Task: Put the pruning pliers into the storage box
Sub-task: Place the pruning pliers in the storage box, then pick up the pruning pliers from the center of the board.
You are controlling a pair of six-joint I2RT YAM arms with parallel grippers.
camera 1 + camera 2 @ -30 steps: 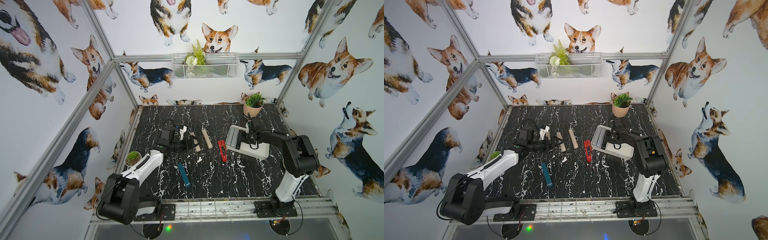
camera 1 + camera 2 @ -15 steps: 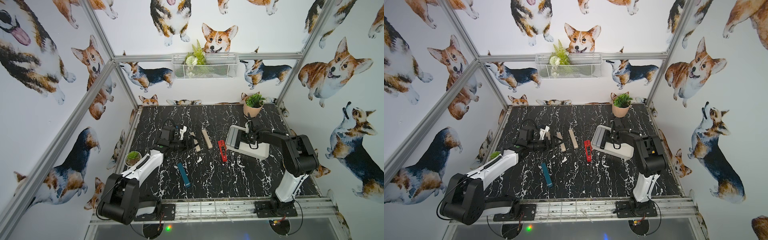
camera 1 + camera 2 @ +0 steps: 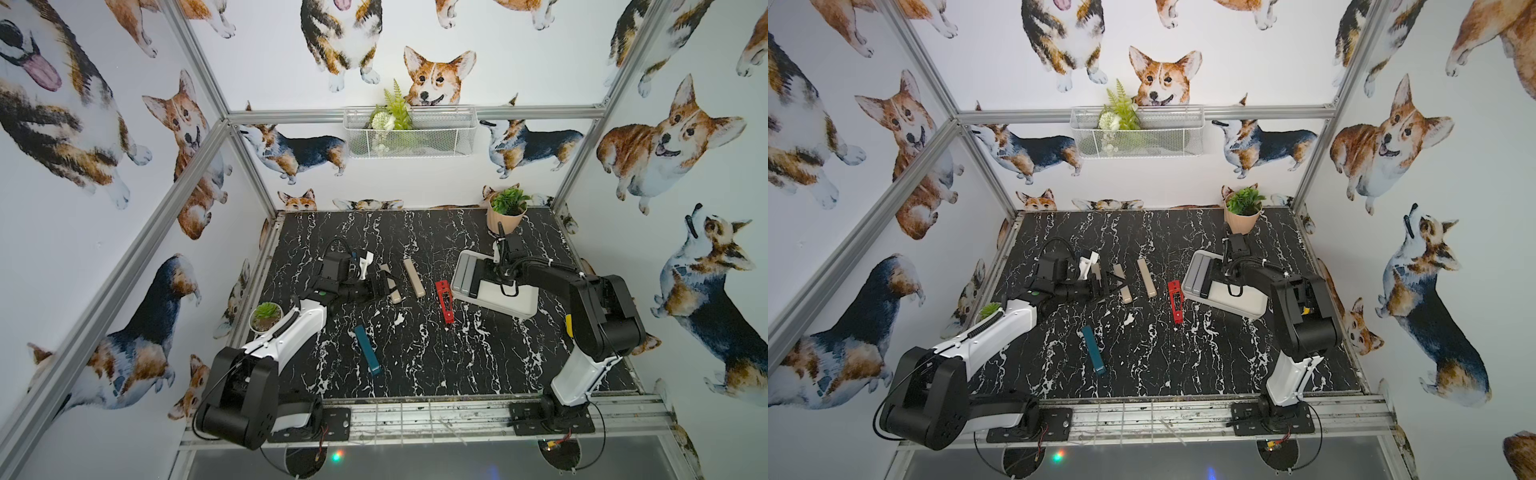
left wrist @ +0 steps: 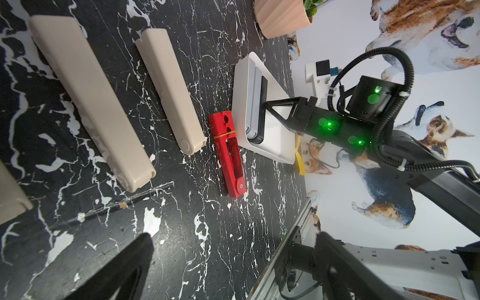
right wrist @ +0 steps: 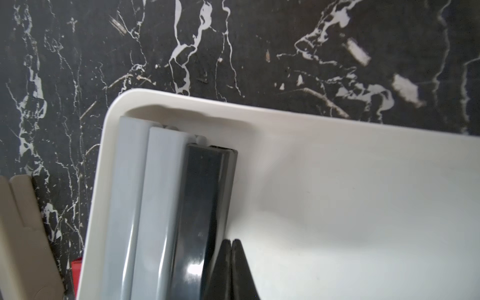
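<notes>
The white storage box (image 3: 508,302) (image 5: 363,181) lies at the table's right. Two grey pruning pliers (image 5: 124,207) (image 5: 158,207) and a black one (image 5: 200,207) lie side by side at its left end. My right gripper (image 5: 231,242) (image 3: 483,275) is shut and empty inside the box, its tips against the black pliers' side. Red pliers (image 3: 444,301) lie just left of the box, and teal pliers (image 3: 368,350) lie nearer the front. Two beige pliers (image 3: 413,277) (image 3: 394,296) lie mid-table; a third (image 4: 10,200) is cut off in the left wrist view. My left gripper (image 4: 233,259) (image 3: 380,286) is open beside them, holding nothing.
A beige pot with a green plant (image 3: 505,212) stands at the back right, close behind the box. A small succulent in a white pot (image 3: 264,316) sits at the left edge by my left arm. A wire-mesh basket (image 3: 409,131) hangs on the back wall.
</notes>
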